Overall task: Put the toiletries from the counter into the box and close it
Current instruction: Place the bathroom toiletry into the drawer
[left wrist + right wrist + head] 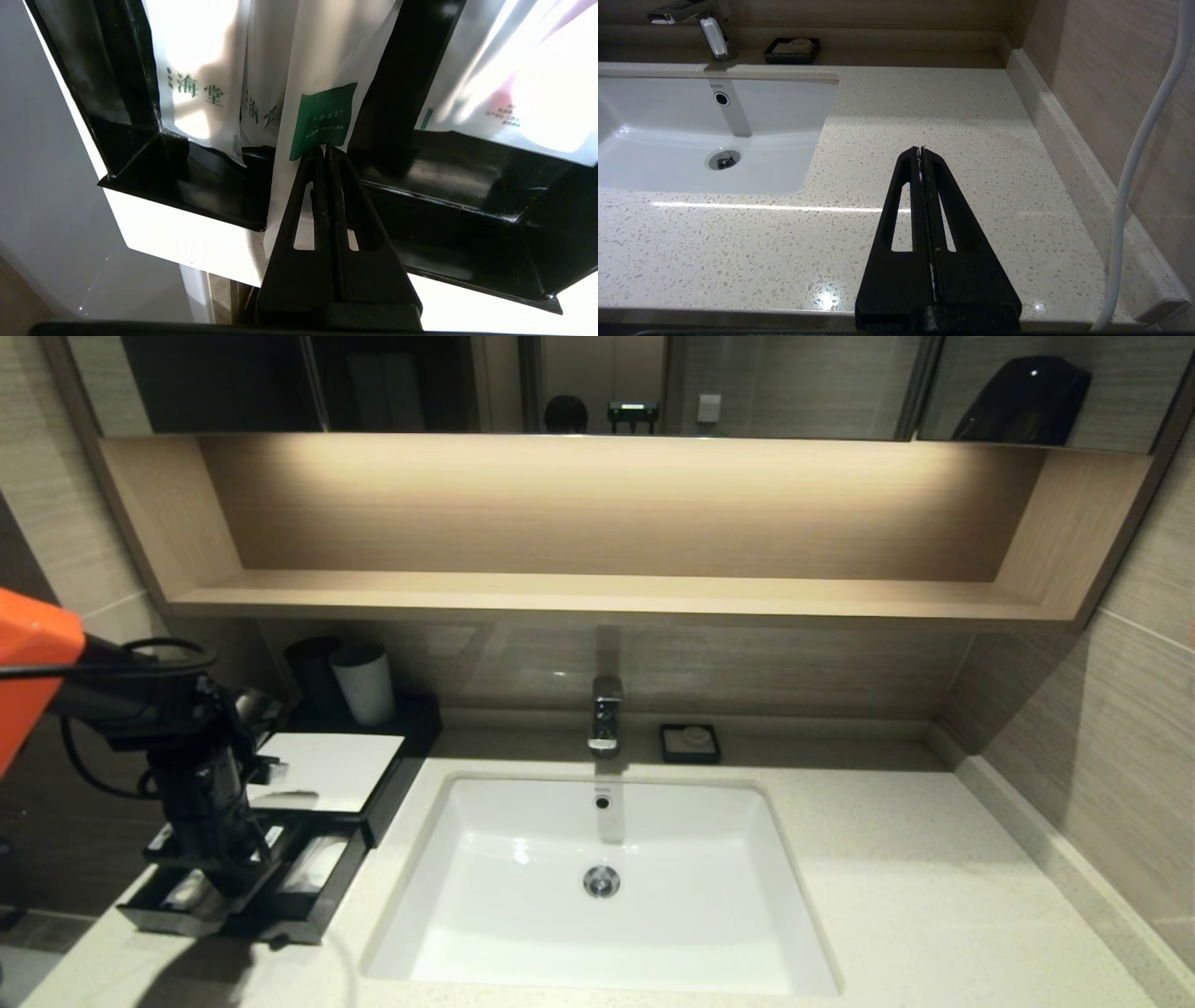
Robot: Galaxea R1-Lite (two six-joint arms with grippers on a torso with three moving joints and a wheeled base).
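Here, the left tool hangs over the pulled-out drawer of the box at the bench's left end, beside the sink. Its jaws are pressed together, tips at the lower edge of a green-labelled packet; whether they pinch the wrap, cannot tell. That packet drapes over the drawer's front wall. More packets lie in the same compartment; another lies in the compartment across the divider. The right tool hovers parked over bare bench right of the sink, jaws together, holding nothing. A grey cup stands behind the box.
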